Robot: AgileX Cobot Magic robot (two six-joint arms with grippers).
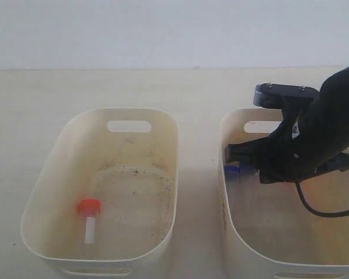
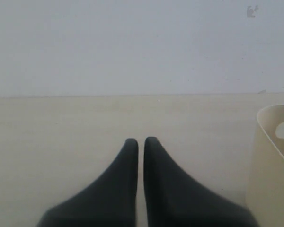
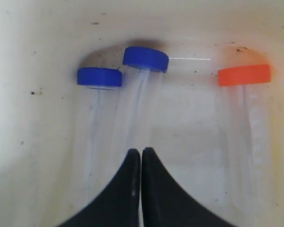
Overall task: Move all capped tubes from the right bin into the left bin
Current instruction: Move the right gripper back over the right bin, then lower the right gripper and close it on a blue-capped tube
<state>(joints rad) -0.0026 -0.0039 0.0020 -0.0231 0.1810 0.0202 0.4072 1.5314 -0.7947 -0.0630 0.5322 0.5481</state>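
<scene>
While left bin [image 1: 45, 200] holds one tube [image 1: 89, 224] | right bin [image 1: 228, 232]: three tubes [image 3: 138, 106]

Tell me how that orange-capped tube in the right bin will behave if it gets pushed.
It will probably roll: the orange-capped tube appears to lie on its side and has a round cap. It looks like clear, empty plastic, so it is likely light and stiff. Its smooth walls may slip in a pinch.

Bright, flat light; slightly soft focus
</scene>
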